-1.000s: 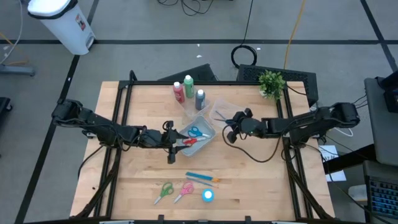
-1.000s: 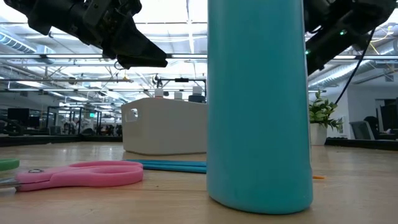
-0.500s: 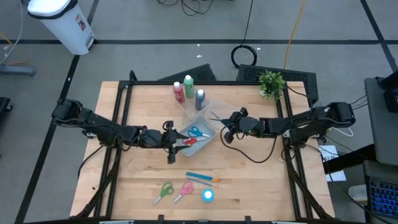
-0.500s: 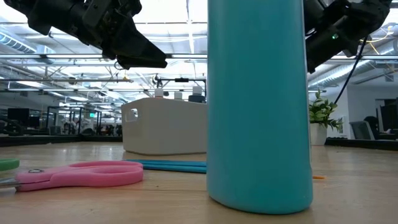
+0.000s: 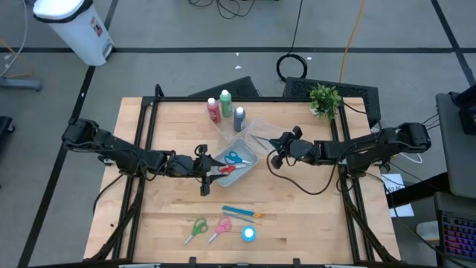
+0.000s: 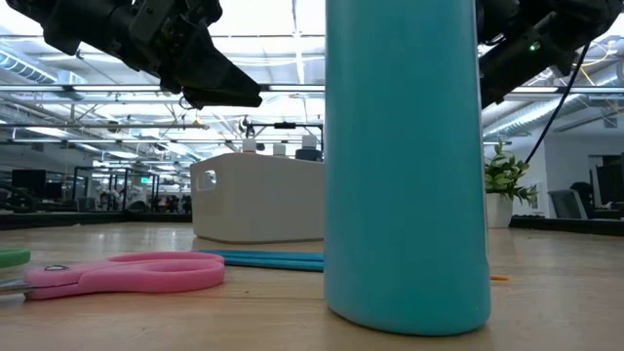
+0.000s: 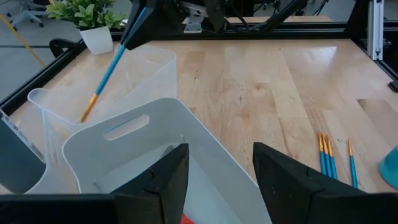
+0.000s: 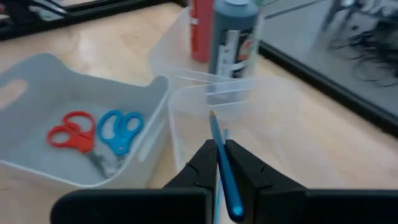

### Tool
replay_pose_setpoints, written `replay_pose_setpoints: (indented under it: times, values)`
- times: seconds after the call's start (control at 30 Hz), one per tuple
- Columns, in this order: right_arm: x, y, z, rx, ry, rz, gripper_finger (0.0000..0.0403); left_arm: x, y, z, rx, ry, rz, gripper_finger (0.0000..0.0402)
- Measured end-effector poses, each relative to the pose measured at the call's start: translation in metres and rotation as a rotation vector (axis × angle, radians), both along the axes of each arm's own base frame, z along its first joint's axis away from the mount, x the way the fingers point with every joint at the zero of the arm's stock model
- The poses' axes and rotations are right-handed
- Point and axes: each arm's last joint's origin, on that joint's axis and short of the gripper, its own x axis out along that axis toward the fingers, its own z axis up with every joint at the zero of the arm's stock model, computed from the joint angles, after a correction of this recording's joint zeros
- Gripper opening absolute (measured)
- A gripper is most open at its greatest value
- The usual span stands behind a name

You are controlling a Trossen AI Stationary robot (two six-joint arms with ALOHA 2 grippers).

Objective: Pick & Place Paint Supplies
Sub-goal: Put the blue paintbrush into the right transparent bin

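My right gripper (image 5: 280, 151) is shut on a thin blue orange-tipped brush (image 8: 222, 163) over a clear tub (image 5: 256, 134). The brush also shows in the left wrist view (image 7: 112, 62), its orange tip (image 7: 87, 112) down in that tub. My left gripper (image 5: 204, 168) is open and empty over the near left corner of a white tub (image 5: 235, 160). Red scissors (image 8: 71, 135) and blue scissors (image 8: 120, 129) lie in this tub. On the near table lie green scissors (image 5: 195, 228), pink scissors (image 5: 221, 228) and several brushes (image 5: 242, 214), and a light blue bottle (image 5: 248, 234) stands there. My right gripper pinches the brush's blue shaft (image 8: 229, 190) between its two fingers, toward the end away from the orange tip. The fingers come from the table's right, slanting down, and lie along the brush. The brush slants down ahead of them into the clear tub; whether its tip touches the tub, I cannot tell.
A red bottle (image 5: 214, 109), a green bottle (image 5: 225, 103) and a grey bottle (image 5: 239, 117) stand in another clear tub. A small potted plant (image 5: 325, 99) stands at the far right corner. In the low view the light blue bottle (image 6: 405, 166) blocks the middle.
My right gripper has swayed a little toward the table's left and back toward the right with the brush, staying over the clear tub. My left gripper has kept still.
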Motion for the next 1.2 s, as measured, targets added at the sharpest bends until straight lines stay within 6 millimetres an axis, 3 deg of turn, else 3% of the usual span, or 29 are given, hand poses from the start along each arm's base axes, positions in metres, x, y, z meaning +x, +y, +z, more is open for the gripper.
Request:
replay_pose_setpoints:
  times: [0.27, 0.5, 0.77, 0.93, 1.2]
  values:
    - [-0.001, 0.001, -0.005, -0.030, 0.019, -0.078, 0.0010, 0.000, 0.000, 0.000, 0.000, 0.000, 0.000, 0.0182]
    - [0.002, -0.001, -0.014, 0.017, 0.066, 0.031, 0.0010, 0.000, 0.000, 0.000, 0.000, -0.001, 0.000, 0.0182]
    - [0.003, -0.006, -0.017, 0.027, 0.078, 0.028, 0.0019, 0.000, 0.000, 0.000, 0.000, 0.000, 0.000, 0.0182]
    - [0.003, -0.006, -0.017, 0.024, 0.076, 0.031, 0.0050, 0.000, 0.000, 0.000, 0.000, 0.000, 0.000, 0.0182]
    - [0.003, -0.006, -0.017, 0.023, 0.078, 0.031, 0.0133, 0.000, 0.000, 0.000, 0.000, 0.000, 0.000, 0.0182]
